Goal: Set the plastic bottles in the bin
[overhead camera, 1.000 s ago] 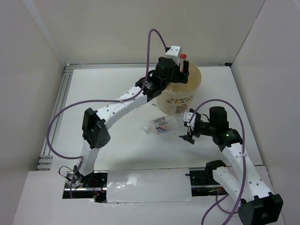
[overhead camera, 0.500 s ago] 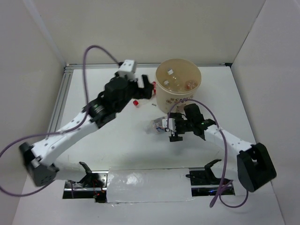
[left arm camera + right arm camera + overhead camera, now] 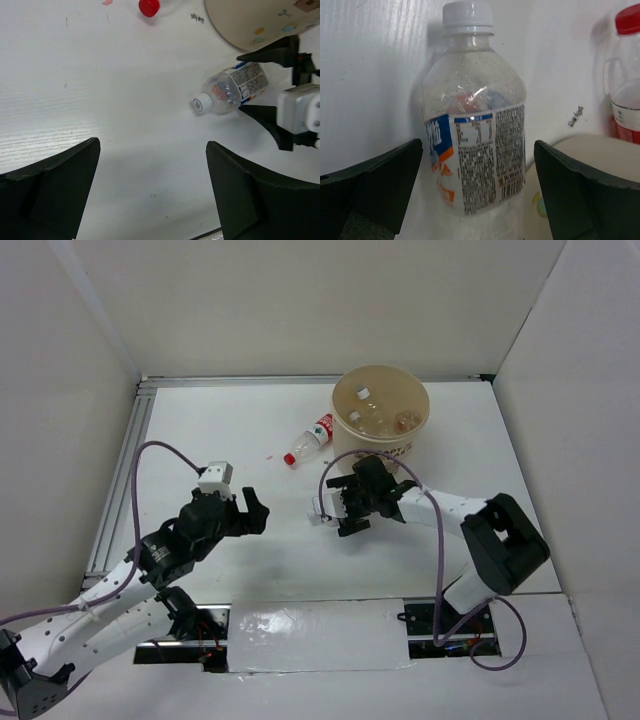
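**right end effector** (image 3: pixel 338 508): found released. its two dark fingers are spread to either side of a white-capped bottle (image 3: pixel 330 506), and in the right wrist view a gap of bare table is seen between each finger and the bottle wall. no grasp is recorded.

**white-capped bottle** (image 3: pixel 475 145): clear plastic with a white label printed in blue and orange. it lies on its side on the table (image 3: pixel 220 430), with the cap pointing away from the right wrist and toward the left arm. its base end lies just in front of the bin (image 3: pixel 380 425). contact with the bin wall cannot be told.

**left end effector** (image 3: pixel 252 516): found released and empty. in the left wrist view its fingers are held wide apart above bare table. it is well apart from the white-capped bottle, which is seen ahead of it and to its right.

**red-capped bottle** (image 3: pixel 308 440): clear plastic with a red and white label. it lies on its side on the table to the left of the bin, with the cap end pointing away from the bin. neither end effector is near it.

**bin**: round, tan, with dark lettering on its side. it stands upright toward the far side of the table. several bottles (image 3: pixel 378 418) are seen inside it, one with a white cap. their exact number cannot be made out.
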`<action>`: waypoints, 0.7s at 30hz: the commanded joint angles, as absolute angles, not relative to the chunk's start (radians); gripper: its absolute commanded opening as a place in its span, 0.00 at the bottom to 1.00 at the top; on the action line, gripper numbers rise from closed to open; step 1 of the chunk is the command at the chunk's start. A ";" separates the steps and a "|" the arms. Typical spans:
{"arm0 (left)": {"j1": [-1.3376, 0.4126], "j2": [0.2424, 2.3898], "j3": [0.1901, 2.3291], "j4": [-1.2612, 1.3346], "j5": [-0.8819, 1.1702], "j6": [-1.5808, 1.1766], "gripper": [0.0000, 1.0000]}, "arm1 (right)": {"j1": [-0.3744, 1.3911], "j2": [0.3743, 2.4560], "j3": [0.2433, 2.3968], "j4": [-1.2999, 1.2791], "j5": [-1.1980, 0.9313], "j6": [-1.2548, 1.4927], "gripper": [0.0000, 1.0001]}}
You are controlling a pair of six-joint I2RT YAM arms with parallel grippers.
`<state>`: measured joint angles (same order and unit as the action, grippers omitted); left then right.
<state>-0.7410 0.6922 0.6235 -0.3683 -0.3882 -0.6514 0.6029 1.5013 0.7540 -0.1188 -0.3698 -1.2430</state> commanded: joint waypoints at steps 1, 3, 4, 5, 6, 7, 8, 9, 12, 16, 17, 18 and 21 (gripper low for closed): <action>-0.742 0.708 0.629 -0.304 -0.390 -0.678 1.00 | 0.609 1.566 0.818 -0.156 -0.365 -1.308 0.97; -0.733 0.745 0.656 -0.295 -0.377 -0.631 1.00 | 0.620 1.585 0.839 -0.225 -0.391 -1.376 0.90; -0.733 0.765 0.657 -0.282 -0.377 -0.617 1.00 | 0.620 1.585 0.839 -0.253 -0.409 -1.376 0.85; -0.733 0.797 0.670 -0.273 -0.367 -0.600 1.00 | 0.620 1.575 0.856 -0.328 -0.426 -1.376 0.71; -0.733 0.808 0.670 -0.264 -0.367 -0.569 1.00 | 0.620 1.566 0.888 -0.374 -0.448 -1.376 0.61; -0.733 0.818 0.681 -0.255 -0.367 -0.558 1.00 | 0.620 1.554 0.906 -0.421 -0.469 -1.385 0.49; -0.733 0.818 0.681 -0.238 -0.367 -0.546 1.00 | 0.620 1.536 0.926 -0.513 -0.521 -1.385 0.41; -0.723 0.818 0.681 -0.227 -0.367 -0.531 1.00 | 0.620 1.482 0.964 -0.561 -0.555 -1.375 0.32; -0.695 0.805 0.661 -0.166 -0.367 -0.465 1.00 | 0.620 1.331 1.020 -0.656 -0.695 -1.266 0.26; -0.651 0.781 0.614 -0.054 -0.321 -0.362 1.00 | 0.629 1.180 1.150 -0.640 -0.750 -1.065 0.26; -0.638 0.781 0.598 -0.031 -0.305 -0.348 1.00 | 0.629 1.160 1.169 -0.621 -0.750 -1.027 0.26; -0.624 0.781 0.598 -0.009 -0.292 -0.338 1.00 | 0.629 1.141 1.187 -0.589 -0.726 -0.981 0.27; -0.572 0.845 0.578 0.070 -0.200 -0.313 1.00 | 0.591 1.114 1.275 -0.454 -0.700 -0.829 0.27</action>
